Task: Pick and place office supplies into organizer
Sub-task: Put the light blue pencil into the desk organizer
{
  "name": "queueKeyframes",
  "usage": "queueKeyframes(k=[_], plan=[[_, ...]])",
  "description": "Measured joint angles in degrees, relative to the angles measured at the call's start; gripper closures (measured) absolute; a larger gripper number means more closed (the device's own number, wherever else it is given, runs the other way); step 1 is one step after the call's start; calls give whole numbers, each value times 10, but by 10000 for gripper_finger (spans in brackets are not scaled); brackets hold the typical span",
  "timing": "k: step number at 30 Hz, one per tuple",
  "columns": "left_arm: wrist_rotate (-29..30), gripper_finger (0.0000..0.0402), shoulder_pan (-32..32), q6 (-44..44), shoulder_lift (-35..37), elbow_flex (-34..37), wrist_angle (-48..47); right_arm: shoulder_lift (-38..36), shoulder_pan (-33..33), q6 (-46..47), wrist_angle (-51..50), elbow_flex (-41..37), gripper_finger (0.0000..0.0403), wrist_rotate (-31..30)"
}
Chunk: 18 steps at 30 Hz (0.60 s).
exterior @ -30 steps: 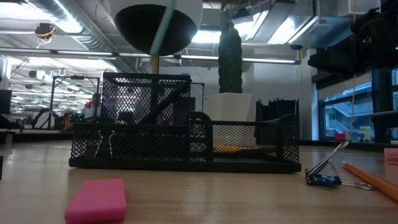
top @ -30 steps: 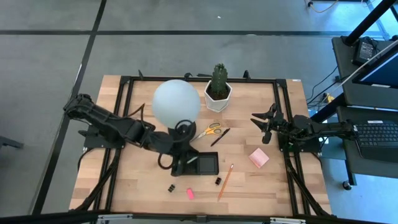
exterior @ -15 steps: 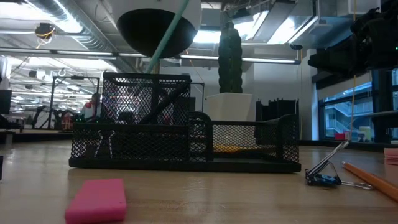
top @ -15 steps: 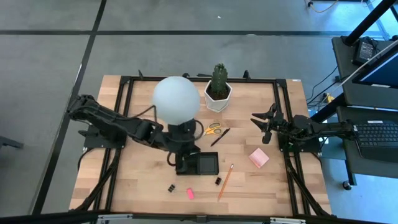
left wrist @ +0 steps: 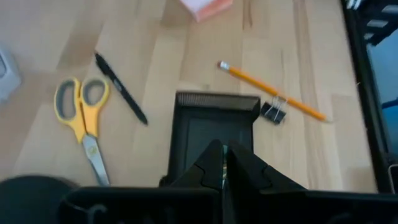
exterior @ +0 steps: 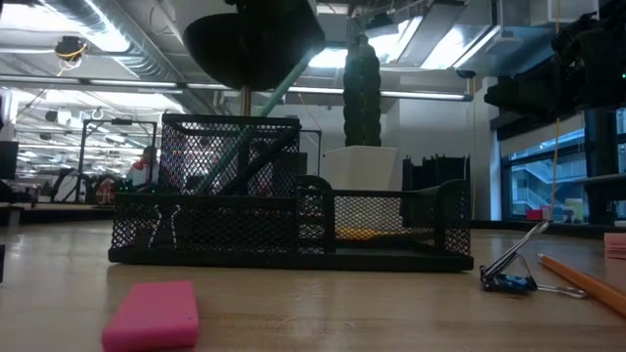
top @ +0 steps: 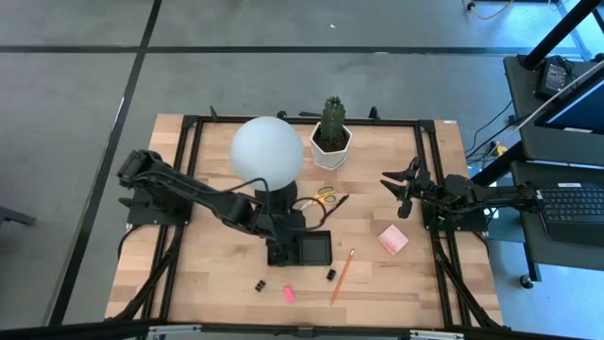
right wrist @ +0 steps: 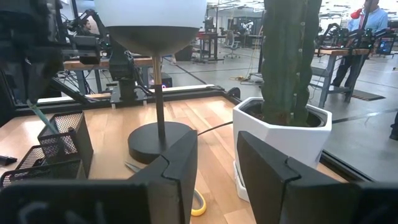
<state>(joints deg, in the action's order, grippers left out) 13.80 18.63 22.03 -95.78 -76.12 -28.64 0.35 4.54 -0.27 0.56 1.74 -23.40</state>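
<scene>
The left jaws are pressed together on a thin green pencil (exterior: 279, 93) and hang directly over the black wire-mesh organizer tray (top: 326, 247), above its taller cup section at the tray's 9 o'clock end, taking the worktop's far edge in the overhead picture as 12. In the table-level picture the pencil's long axis runs on a slant. Its held upper end leans toward 3 o'clock and its lower end is already down behind the cup's mesh toward 9 o'clock. The release therefore seems to depend on the shaft staying inside that cup's rim rather than tipping over the low compartment at 3 o'clock. The yellow-handled scissors (top: 324, 196) and a black pen (top: 332, 208) lie just beyond the tray at about 1 o'clock. An orange pencil (top: 341, 276) and a small black binder clip (top: 332, 275) lie at 5 o'clock. The right jaws wait spread and empty near the 3 o'clock edge, closer to the pink sticky-note pad (top: 393, 240).
</scene>
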Motion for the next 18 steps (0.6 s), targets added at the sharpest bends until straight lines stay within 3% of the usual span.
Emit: queueKeyframes(k=[18], plan=[[11, 309, 0, -27, 5, 0, -5, 0, 0, 0, 0, 0, 284, 0]])
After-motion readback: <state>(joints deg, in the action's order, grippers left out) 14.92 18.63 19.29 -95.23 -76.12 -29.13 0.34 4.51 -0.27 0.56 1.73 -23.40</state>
